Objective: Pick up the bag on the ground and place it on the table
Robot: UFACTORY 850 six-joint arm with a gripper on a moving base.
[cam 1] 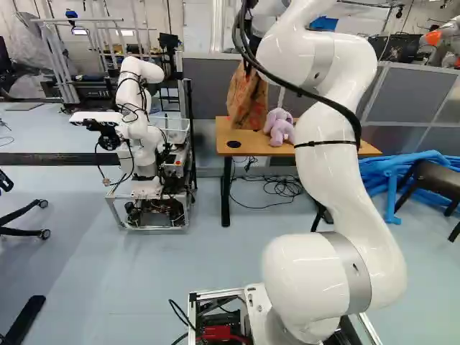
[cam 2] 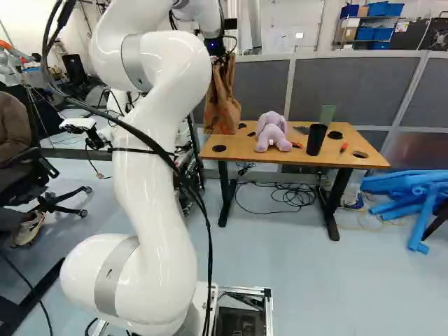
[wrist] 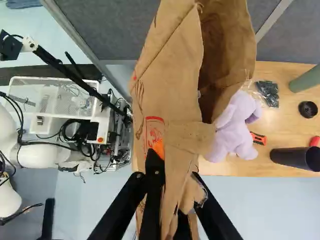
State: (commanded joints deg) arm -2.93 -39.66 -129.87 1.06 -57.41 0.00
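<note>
In the right base view my gripper [cam 2: 221, 54] is at the top of the brown paper bag [cam 2: 222, 101], which hangs at the left end of the wooden table [cam 2: 315, 155]. The same bag [cam 1: 248, 97] shows left of my arm in the left base view. Seen from the wrist, the gripper [wrist: 176, 182] is shut on the crumpled bag [wrist: 170, 90], its paper pinched between the two fingers. The bag's mouth gapes beyond them and its body covers the table's near end. Whether its bottom touches the tabletop I cannot tell.
A light purple plush toy [cam 2: 271, 131] sits close beside the bag. Farther along the table stand a black cup [cam 2: 316, 139] and a green cup [cam 2: 327, 114], with small tools around. Another robot [cam 1: 140, 136] stands left of the table. Grey partitions [cam 2: 357, 84] rise behind.
</note>
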